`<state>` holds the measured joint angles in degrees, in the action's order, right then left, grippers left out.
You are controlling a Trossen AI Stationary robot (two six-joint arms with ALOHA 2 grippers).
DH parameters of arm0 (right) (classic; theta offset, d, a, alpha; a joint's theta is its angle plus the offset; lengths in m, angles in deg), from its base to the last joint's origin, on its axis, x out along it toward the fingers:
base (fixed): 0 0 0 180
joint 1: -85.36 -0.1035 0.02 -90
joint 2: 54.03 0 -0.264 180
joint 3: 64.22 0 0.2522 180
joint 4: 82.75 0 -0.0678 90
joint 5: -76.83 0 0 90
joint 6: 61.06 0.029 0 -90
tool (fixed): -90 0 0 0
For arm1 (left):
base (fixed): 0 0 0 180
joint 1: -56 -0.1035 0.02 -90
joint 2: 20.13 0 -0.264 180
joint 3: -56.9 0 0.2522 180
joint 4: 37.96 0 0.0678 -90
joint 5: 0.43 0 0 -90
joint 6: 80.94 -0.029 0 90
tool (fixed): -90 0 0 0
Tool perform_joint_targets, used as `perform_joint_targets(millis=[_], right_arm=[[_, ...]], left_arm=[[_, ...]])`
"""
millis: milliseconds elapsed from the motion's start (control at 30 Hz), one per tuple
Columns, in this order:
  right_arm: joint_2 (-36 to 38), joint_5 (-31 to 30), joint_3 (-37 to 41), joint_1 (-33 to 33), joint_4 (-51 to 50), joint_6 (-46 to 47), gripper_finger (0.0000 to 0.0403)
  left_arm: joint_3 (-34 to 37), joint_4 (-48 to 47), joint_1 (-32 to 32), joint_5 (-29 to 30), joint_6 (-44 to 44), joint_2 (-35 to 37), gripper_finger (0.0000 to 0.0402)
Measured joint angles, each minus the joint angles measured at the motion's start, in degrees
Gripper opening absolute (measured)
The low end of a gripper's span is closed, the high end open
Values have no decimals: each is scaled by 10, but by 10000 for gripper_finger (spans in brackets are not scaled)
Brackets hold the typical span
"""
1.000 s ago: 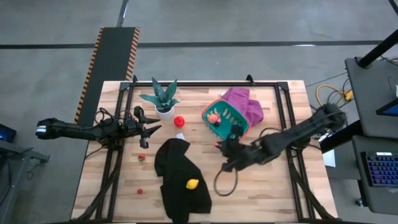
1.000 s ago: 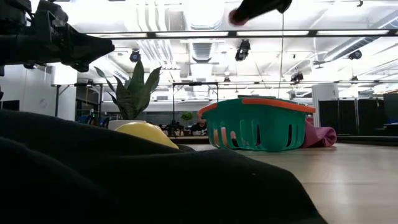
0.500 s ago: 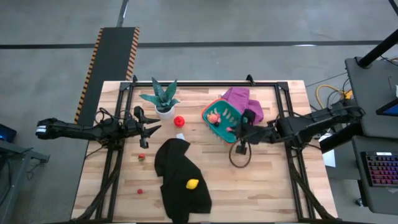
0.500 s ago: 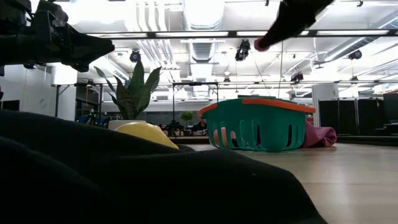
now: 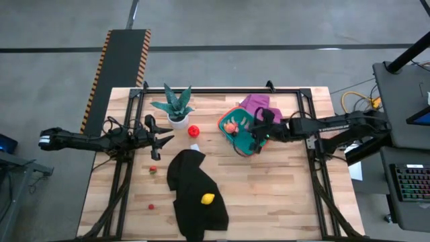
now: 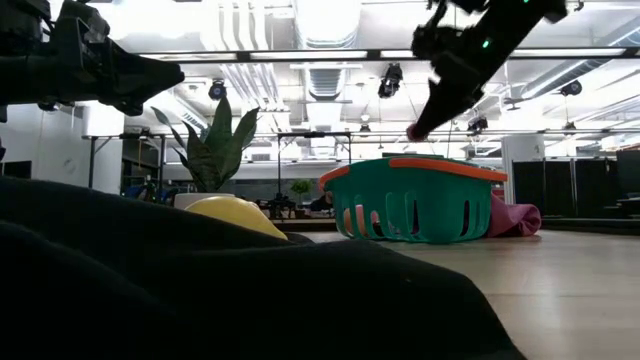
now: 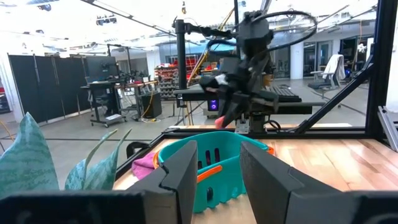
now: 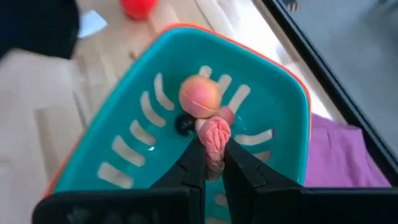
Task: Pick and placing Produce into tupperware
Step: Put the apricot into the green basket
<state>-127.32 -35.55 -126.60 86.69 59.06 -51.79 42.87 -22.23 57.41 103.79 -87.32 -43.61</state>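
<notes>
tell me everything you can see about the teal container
The teal rectangular plastic container has rounded corners, an orange rim and pale slots in its floor and walls. It sits upright on the wooden table, beside the crumpled purple cloth. Inside lies a round peach-coloured toy fruit, with a small dark spot next to it. The right end effector hangs above its interior, shut on a wrinkled pink toy piece.

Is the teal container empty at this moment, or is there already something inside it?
Not empty. The teal container already holds a peach-coloured fruit. The right gripper holds a pink piece above it, not yet released.
</notes>
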Motion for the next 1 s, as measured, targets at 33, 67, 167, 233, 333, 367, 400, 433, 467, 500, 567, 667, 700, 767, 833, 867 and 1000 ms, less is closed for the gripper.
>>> perform_joint_targets(millis=[33, 67, 167, 233, 333, 367, 400, 433, 467, 500, 567, 667, 700, 767, 833, 867, 1000], right_arm=[[-6, 10, 0, 11, 3, -1, 25], [-12, 24, 0, 22, 9, -4, 25], [-33, 57, 0, 51, 23, -15, 25], [-48, 73, 0, 67, 36, -23, 25], [-73, 94, 0, 84, 56, -34, 25], [-81, 98, 0, 89, 60, -37, 25], [-89, 106, -1, 93, 63, -39, 25], [-98, 109, -3, 97, 66, -43, 25], [-106, 109, -5, 101, 68, -45, 25], [-114, 109, -7, 104, 68, -48, 25], [-129, 110, -13, 111, 67, -53, 25], [-147, 109, -25, 117, 67, -55, 25], [-151, 109, -29, 119, 68, -55, 25], [-158, 109, -38, 121, 68, -55, 32], [-161, 109, -45, 124, 68, -55, 46], [-162, 108, -48, 124, 68, -55, 53], [-161, 103, -53, 126, 68, -54, 86]], left_arm=[[0, 0, 0, 0, 0, 0, 108], [0, 0, 0, 0, 0, 0, 108], [0, 0, 0, 0, 0, 0, 108], [0, 0, 0, 0, 0, 0, 108], [0, 0, 0, 0, 0, -1, 108], [0, 0, 0, 0, 0, -1, 108], [0, 0, 0, 0, 0, -1, 108], [0, 0, 0, 0, 0, -1, 108], [0, 0, 0, 0, 0, -1, 108], [0, 0, 0, 0, 0, -1, 108], [0, 0, 0, 0, 0, -1, 108], [0, 0, 0, 0, 0, -1, 108], [0, 0, 0, 0, 0, -1, 108], [0, 0, 0, 0, 0, -1, 108], [0, 0, 0, 0, 0, -1, 108], [0, 0, 0, 0, 0, -1, 108], [0, -1, 0, 0, 0, -1, 108]])
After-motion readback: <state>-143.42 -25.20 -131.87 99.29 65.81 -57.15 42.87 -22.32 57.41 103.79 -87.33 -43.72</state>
